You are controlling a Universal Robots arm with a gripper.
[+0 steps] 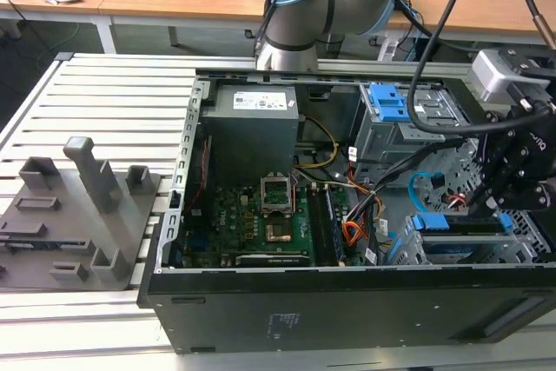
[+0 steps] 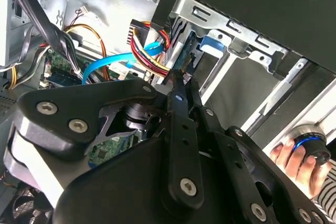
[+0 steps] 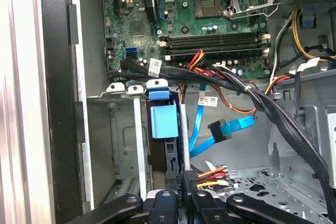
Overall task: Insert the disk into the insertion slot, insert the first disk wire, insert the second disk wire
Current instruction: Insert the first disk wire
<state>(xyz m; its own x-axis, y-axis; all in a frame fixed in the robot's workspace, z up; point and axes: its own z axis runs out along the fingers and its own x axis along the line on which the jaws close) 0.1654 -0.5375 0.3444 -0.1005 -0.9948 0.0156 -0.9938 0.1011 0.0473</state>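
Exterior view, drive: one dark hard drive in a bright blue plastic carrier (image 1: 460, 225), seated in the low grey perforated drive cage (image 1: 401, 248), at the exterior view's lower right.
Exterior view, gripper: one black gripper (image 1: 479, 206) just above it.
Second wrist view, grip: two fingers (image 2: 181, 124) pinched narrow on the black plug of the orange-red and black wires (image 2: 149, 51).
First wrist view, cable: one flat light-blue cable (image 3: 223, 129), its dark plug loose beside the carrier.

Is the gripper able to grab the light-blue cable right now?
Probably not right now. The gripper has its jaws shut on the first disk wire, it seems. The second disk wire hangs loose nearby with open space around its plug, so the way itself looks free.
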